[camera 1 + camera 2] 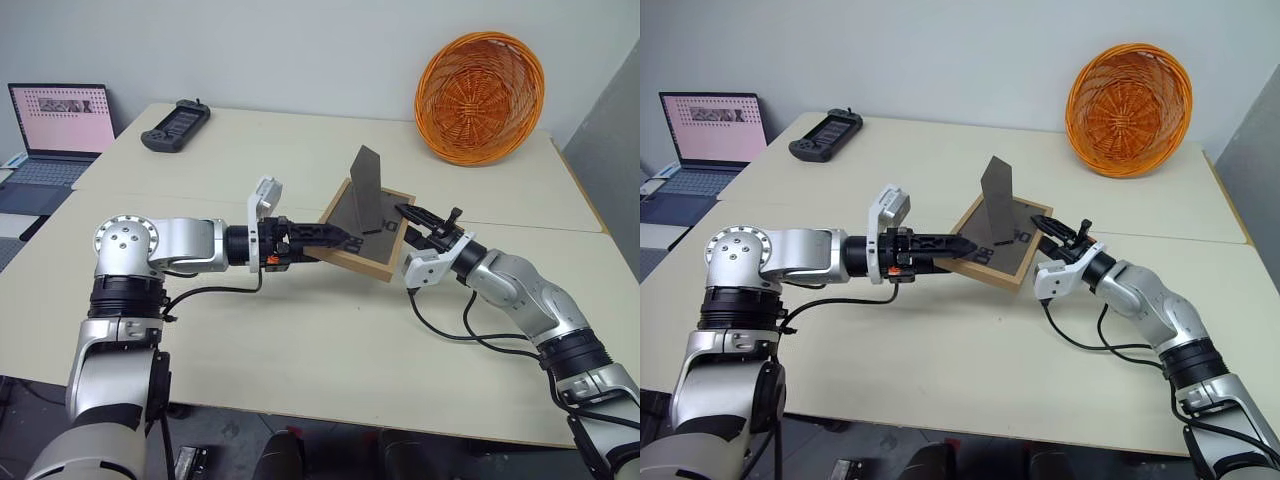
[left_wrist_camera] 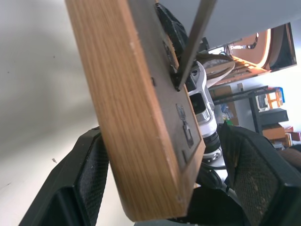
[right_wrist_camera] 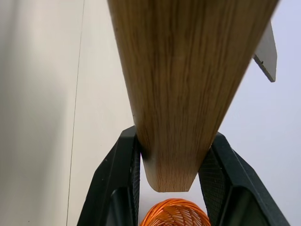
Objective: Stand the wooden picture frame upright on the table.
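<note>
Gripping one wooden edge of the picture frame between its two fingers, the right tool held the frame tilted above the worktop, grey back facing up and its fold-out stand sticking upward. The left tool sat at the opposite edge with its fingers spread wide on either side of the wood, a gap showing. An orange basket leaned near the far wall.

Table — basket, controller.
</note>
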Controlling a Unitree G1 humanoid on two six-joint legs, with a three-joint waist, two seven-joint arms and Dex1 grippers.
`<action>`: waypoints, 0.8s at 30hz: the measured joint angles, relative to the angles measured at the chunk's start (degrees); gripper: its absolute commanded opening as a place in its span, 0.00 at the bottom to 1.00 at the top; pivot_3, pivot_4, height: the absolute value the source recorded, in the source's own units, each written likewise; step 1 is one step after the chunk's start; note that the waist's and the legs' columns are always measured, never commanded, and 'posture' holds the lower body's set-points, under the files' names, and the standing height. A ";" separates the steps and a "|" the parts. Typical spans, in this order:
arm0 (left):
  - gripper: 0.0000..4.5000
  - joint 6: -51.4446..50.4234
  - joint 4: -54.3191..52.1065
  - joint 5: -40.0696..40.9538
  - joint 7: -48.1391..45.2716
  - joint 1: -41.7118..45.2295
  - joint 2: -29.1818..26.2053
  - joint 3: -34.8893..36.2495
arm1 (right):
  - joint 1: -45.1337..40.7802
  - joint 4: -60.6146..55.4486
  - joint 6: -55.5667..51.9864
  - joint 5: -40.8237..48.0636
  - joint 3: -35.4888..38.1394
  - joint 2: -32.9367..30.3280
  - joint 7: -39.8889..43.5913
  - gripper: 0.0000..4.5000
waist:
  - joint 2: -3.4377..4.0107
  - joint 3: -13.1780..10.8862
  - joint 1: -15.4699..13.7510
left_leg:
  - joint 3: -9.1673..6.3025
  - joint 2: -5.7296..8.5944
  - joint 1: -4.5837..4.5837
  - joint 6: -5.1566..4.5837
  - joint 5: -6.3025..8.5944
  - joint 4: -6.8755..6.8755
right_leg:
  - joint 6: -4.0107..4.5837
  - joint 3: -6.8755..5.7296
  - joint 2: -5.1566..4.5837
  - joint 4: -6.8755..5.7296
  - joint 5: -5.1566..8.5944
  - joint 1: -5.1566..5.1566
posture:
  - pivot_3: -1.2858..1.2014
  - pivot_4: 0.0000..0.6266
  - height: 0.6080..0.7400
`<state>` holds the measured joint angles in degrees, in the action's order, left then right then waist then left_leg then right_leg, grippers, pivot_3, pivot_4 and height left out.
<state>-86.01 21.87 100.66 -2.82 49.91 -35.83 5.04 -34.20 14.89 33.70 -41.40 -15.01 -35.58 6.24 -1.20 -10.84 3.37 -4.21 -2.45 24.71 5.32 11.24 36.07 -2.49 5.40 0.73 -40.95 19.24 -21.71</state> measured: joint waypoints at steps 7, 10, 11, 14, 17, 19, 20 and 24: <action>0.83 0.01 -0.93 -3.84 -4.76 -0.03 -1.28 1.26 | -0.03 0.28 0.78 0.00 0.00 -0.04 0.00 0.29 | 0.00 0.00 0.00 | 0.00 0.00 0.00 0.00 0.00 0.00 | 0.00 0.00 0.00 0.00 0.00 0.00 | 0.52 0.24 1.00; 0.83 0.02 -2.69 -6.69 -8.37 -0.03 -3.19 1.84 | -0.10 0.31 0.75 0.39 0.02 0.08 -0.01 0.29 | 0.00 0.00 0.14 | 0.00 -0.02 0.00 0.00 0.00 -0.01 | 0.00 0.00 0.02 -0.01 0.00 -0.01 | 0.52 0.24 1.00; 0.83 0.29 -3.63 -7.83 -10.04 -0.03 -4.32 2.30 | -0.10 0.31 0.73 0.61 0.12 0.06 0.00 0.29 | 0.00 0.00 0.20 | 0.00 -0.03 0.00 0.00 0.00 -0.01 | 0.00 -0.01 0.03 -0.01 0.00 -0.02 | 0.52 0.24 1.00; 0.83 5.50 -11.08 -14.90 -19.24 -0.66 -9.25 4.50 | 0.00 0.57 0.65 1.95 0.18 -0.36 1.16 0.29 | 0.00 0.00 0.27 | 0.03 -0.05 0.00 0.00 0.00 -0.02 | 0.00 0.01 0.04 0.01 0.00 -0.02 | 0.52 0.24 1.00; 0.83 17.90 -23.65 -27.31 -30.06 -5.58 -14.71 4.34 | 0.10 2.06 -0.42 4.81 0.93 -0.82 2.85 0.29 | 0.02 0.01 0.16 | 0.14 -0.06 -0.04 0.00 0.00 -0.06 | 0.01 0.08 0.01 0.07 0.00 0.03 | 0.52 0.24 1.00; 0.83 23.48 -28.21 -32.79 -34.65 -8.66 -15.88 4.10 | -0.06 3.53 -1.21 6.89 1.68 -1.04 4.20 0.29 | 0.02 0.01 -0.08 | 0.14 -0.06 -0.04 0.00 0.00 -0.04 | 0.01 0.07 0.01 0.07 0.00 0.03 | 0.52 0.24 1.00; 0.83 28.18 -31.49 -36.88 -37.24 -11.14 -16.48 4.09 | -0.20 4.29 -2.04 8.93 2.19 -1.01 5.59 0.29 | 0.02 0.01 -0.10 | 0.17 -0.07 -0.04 0.00 0.00 -0.05 | 0.01 0.10 0.02 0.11 0.00 0.04 | 0.52 0.24 1.00; 0.83 37.39 -38.42 -44.60 -41.93 -16.42 -16.81 4.33 | -0.97 6.35 -6.25 17.07 3.60 0.18 12.25 0.29 | 0.01 0.00 -0.12 | 0.18 -0.08 -0.04 -0.04 0.02 -0.04 | 0.01 0.11 0.03 0.10 0.01 0.04 | 0.52 0.24 1.00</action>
<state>-48.61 -16.56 56.06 -44.75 33.49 -52.64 9.37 -35.17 21.24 27.45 -24.33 -11.41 -35.40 18.49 -1.19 -10.84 3.25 -4.03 -2.53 24.68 5.28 11.26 36.03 -2.47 5.51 0.76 -40.85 19.24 -21.67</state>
